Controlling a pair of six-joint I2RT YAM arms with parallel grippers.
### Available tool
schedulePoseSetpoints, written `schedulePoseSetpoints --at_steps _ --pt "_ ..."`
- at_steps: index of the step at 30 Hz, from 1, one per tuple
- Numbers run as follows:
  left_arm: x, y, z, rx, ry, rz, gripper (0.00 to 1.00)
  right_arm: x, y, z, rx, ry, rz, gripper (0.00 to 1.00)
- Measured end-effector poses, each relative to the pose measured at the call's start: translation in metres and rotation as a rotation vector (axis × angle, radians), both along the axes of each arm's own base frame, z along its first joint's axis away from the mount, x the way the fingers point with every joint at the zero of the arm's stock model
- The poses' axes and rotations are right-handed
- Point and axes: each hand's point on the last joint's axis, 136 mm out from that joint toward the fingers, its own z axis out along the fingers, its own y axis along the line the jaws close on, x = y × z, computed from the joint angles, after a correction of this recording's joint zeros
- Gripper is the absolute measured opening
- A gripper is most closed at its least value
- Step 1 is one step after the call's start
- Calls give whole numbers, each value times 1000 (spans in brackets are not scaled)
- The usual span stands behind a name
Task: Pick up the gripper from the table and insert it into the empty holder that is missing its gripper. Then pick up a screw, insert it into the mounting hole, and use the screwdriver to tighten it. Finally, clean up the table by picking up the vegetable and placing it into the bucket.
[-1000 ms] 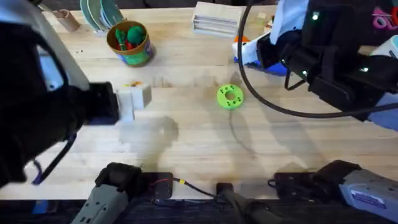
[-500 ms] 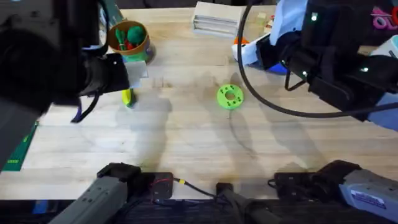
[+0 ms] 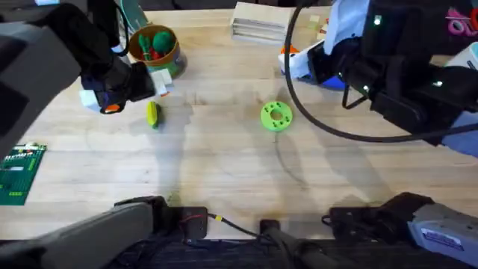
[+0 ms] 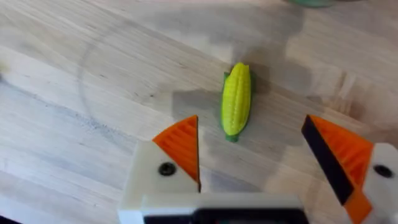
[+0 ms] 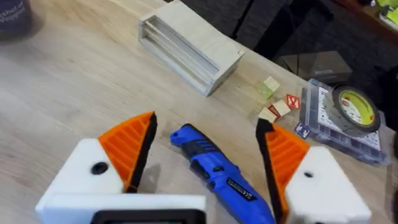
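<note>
The vegetable (image 3: 152, 113), a small yellow-green corn cob, lies on the table in front of the bucket (image 3: 154, 49). My left gripper (image 3: 131, 97) hovers just left of it. In the left wrist view that gripper (image 4: 258, 155) stands open, with the corn (image 4: 237, 99) lying just beyond the gap between the fingers. At the back right, my right gripper (image 3: 299, 63) is open over the blue screwdriver (image 3: 332, 82). The right wrist view shows the screwdriver (image 5: 214, 171) flat on the wood between the spread fingers (image 5: 134, 140), touching neither. The task's gripper, holder and screw are out of view.
A round green disc with holes (image 3: 276, 116) sits mid-table. A pale slotted block (image 5: 189, 46) and a clear box with a tape roll (image 5: 348, 112) lie at the back. Stacked plates (image 3: 119, 15) stand behind the bucket, and a green board (image 3: 19, 172) lies at the left edge.
My left arm has swung from the table's left side toward the back, so its gripper now hangs beside the corn. The corn and the green board have come into view. The right arm has not moved.
</note>
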Motion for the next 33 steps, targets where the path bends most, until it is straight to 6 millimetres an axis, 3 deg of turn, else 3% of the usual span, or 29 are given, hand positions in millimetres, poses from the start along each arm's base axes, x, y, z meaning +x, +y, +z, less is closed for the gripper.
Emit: schedulePoseSetpoints --at_steps 5,16,26,33 --pt "3 6 -19 -47 55 -38 993 0 0 0 -25 -7 11 992" --pt "19 31 -40 -101 39 -52 993 0 0 1 -32 -14 16 991" --pt "25 30 -73 -128 79 -75 993 11 6 34 25 -142 16 994" --pt "27 23 -87 -161 46 -94 993 12 6 38 33 -159 16 992"
